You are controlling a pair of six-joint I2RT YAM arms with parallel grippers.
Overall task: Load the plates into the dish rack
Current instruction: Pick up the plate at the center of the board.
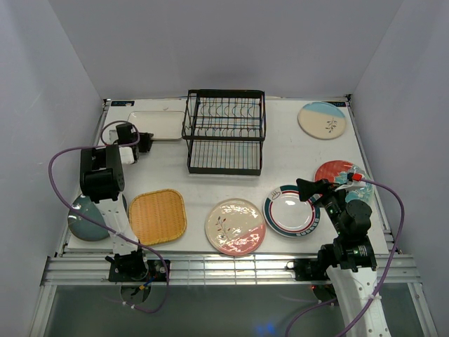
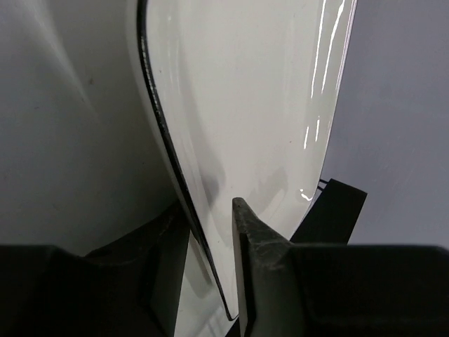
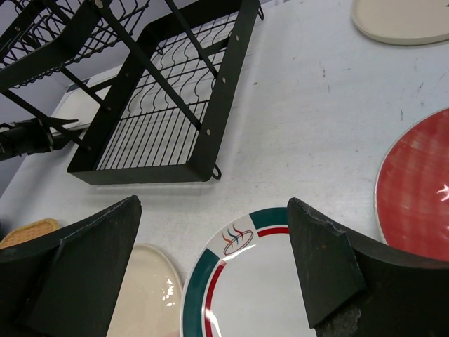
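The black wire dish rack [image 1: 224, 133] stands at the back centre with no plate in it. The white rounded-rectangle plate [image 1: 158, 125] lies to its left. My left gripper [image 1: 144, 142] is at that plate's near edge. In the left wrist view, the fingers [image 2: 252, 239] close on the white plate's [image 2: 245, 105] rim, one above and one below. My right gripper [image 1: 309, 188] is open and empty above the white plate with a teal-red rim [image 1: 291, 210], whose far rim [image 3: 266, 281] lies between the fingertips.
The yellow woven square [image 1: 158, 216], dark teal plate [image 1: 88, 217] and cream-pink floral plate [image 1: 235, 226] lie along the front. The red-teal floral plate [image 1: 337, 172] and cream-and-blue sprig plate [image 1: 322, 119] lie on the right. The rack [image 3: 161, 105] shows ahead in the right wrist view.
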